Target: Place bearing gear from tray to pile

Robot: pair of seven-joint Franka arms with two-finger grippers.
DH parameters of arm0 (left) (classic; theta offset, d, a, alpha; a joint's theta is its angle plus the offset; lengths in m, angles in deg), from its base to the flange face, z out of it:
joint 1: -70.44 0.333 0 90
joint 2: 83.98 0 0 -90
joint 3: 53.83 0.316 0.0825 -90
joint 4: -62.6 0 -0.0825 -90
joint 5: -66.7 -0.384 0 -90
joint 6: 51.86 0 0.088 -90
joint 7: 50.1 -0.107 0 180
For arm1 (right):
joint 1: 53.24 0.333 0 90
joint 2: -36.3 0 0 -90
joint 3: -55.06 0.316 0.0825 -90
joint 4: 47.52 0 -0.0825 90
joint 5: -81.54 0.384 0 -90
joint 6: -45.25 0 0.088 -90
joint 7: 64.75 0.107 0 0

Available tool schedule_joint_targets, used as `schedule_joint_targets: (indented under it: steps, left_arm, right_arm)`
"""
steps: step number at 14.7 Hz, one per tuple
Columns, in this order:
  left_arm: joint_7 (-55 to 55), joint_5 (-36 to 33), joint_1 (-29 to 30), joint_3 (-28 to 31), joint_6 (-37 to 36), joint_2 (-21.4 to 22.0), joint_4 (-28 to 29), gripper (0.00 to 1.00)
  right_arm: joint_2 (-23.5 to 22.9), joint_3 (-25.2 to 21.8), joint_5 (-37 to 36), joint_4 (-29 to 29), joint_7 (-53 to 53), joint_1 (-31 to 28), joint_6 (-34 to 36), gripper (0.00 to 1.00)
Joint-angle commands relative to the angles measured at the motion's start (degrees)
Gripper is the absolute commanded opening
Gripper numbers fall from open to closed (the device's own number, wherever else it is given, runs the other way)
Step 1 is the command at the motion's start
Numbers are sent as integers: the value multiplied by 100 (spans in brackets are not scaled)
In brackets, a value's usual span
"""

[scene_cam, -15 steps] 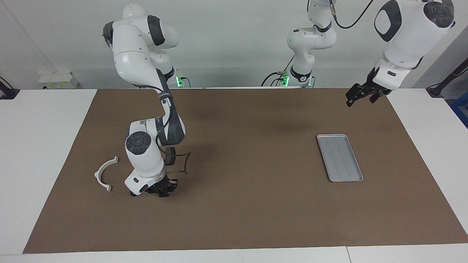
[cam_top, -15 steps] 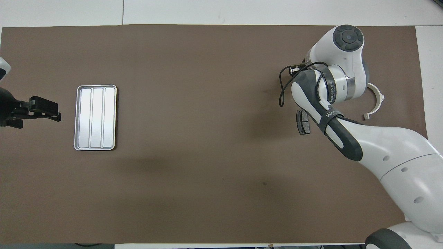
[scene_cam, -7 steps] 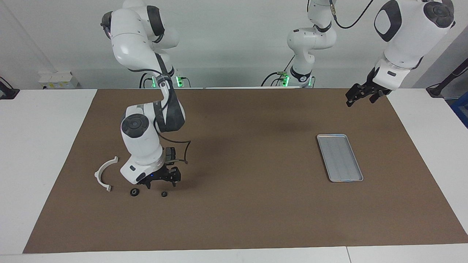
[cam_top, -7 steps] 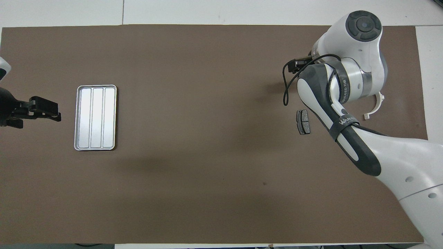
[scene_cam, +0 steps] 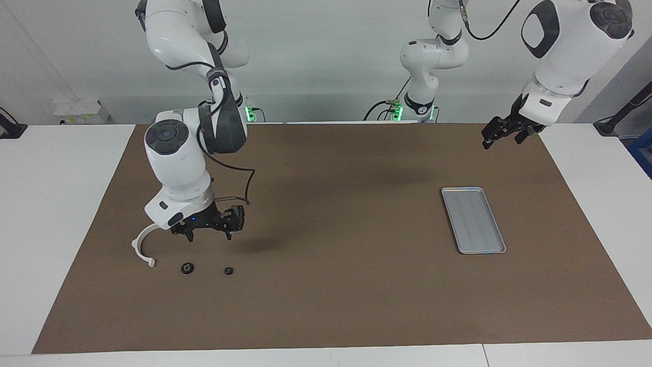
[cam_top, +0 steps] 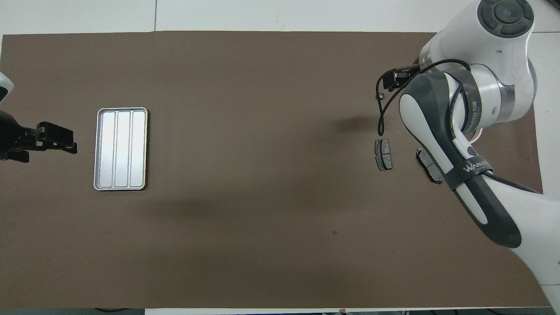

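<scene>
Two small dark round bearing gears (scene_cam: 228, 270) (scene_cam: 187, 268) lie on the brown mat, farther from the robots than the white arc (scene_cam: 142, 242) of the pile. My right gripper (scene_cam: 209, 233) hangs open and empty above the mat, over the gears. In the overhead view the right arm covers one of the gears and most of the arc; the pile's two dark brake pads (cam_top: 383, 154) (cam_top: 428, 165) show beside it. The silver ribbed tray (scene_cam: 473, 220) (cam_top: 121, 148) is empty. My left gripper (scene_cam: 501, 133) (cam_top: 57, 140) waits open in the air beside the tray.
The brown mat (scene_cam: 336, 285) covers most of the white table. A loose black cable (scene_cam: 244, 191) loops from the right wrist. Robot bases and wall sit at the robots' end.
The right gripper opened, left a bearing gear on the mat beside the arc, and rose back toward the robots. The left arm has not moved.
</scene>
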Motion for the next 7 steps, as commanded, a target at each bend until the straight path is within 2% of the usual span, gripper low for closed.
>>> schedule_joint_targets:
  steps: [1,3,7]
  left_arm:
    - [-37,54,30,-22,65,156,157,100]
    - [-37,54,30,-22,56,156,165,100]
    - [-37,54,30,-22,65,156,165,100]
  right_arm:
    - [437,47,198,213,-267,-215,354,100]
    - [858,38,383,266,-794,-321,802,100]
    - [1947,38,383,713,-989,-646,1260,100]
